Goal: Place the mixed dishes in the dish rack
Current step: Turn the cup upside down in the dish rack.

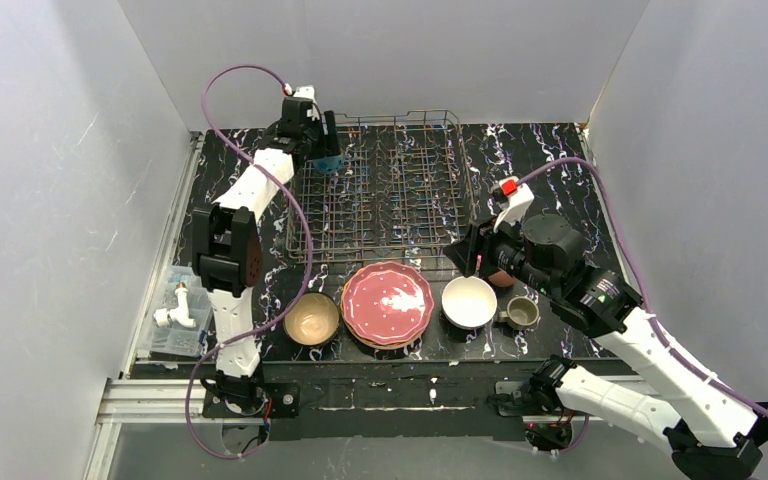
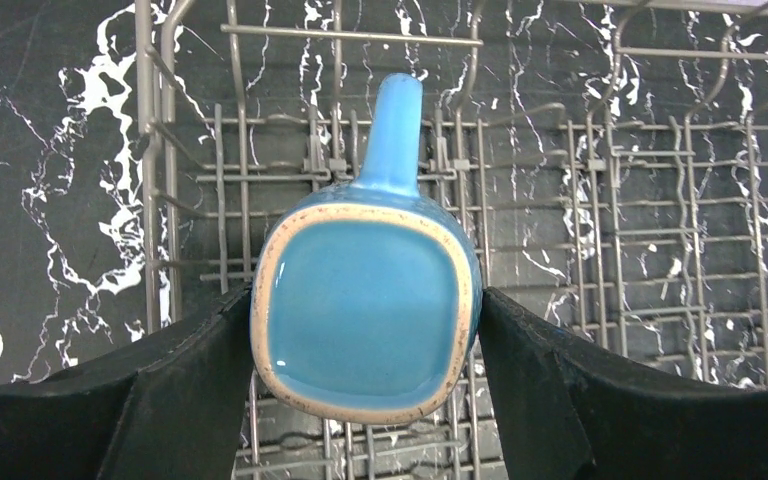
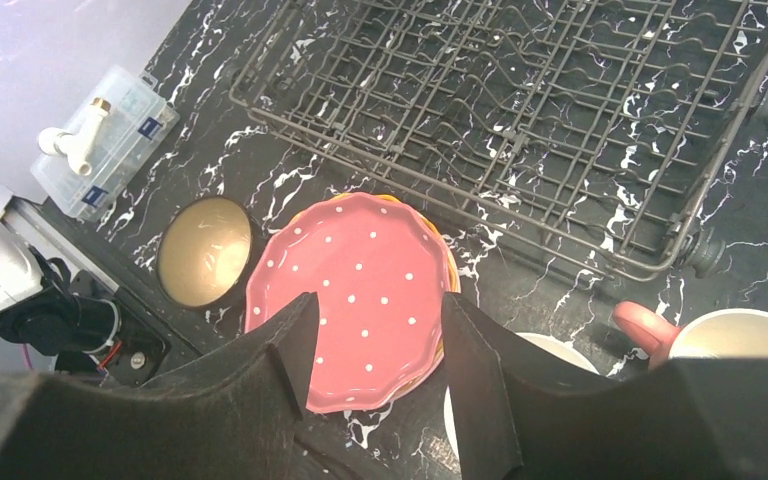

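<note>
The left gripper (image 2: 365, 320) is clamping the teal mug (image 2: 365, 290) by its sides over the dish rack (image 2: 660, 200), at its far-left corner, apparently for lowering. The right gripper (image 3: 378, 310) is hovering part-open, empty, by the rack's near-right corner.

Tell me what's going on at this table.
Two robot arms are loading dishes into a wire dish rack. The left gripper is clamped on a blue mug, held over the rack's far-left corner. The right gripper hangs open by the rack's near-right corner, with nothing in it. The tan bowl, white bowl and olive mug sit on the table in front of the rack, which holds no dishes.
</note>
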Motion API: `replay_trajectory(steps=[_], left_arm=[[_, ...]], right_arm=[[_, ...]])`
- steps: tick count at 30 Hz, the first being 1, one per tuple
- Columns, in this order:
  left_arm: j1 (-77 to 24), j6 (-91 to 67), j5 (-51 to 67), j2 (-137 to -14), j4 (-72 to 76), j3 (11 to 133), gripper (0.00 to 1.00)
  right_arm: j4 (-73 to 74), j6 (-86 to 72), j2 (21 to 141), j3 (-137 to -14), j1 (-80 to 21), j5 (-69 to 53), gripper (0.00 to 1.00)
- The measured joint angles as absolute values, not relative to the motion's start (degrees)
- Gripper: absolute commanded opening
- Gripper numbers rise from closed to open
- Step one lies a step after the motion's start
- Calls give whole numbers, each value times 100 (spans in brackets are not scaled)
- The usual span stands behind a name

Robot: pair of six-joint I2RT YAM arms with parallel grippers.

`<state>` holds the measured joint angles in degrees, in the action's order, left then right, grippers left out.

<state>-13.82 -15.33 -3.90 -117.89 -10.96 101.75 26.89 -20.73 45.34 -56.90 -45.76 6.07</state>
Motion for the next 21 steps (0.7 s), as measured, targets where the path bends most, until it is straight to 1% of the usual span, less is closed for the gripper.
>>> replay_trajectory(steps=[15, 21], left_arm=[[-1538, -858, -1179, -12820, -1149, 11087, 0], [-1549, -836, -1328, -13124, -1107, 11096, 0]], right_arm=[[2626, -1953, 4619, -5618, -4576, 663, 59], [2547, -1946, 4674, -5537, -4576, 735, 61]])
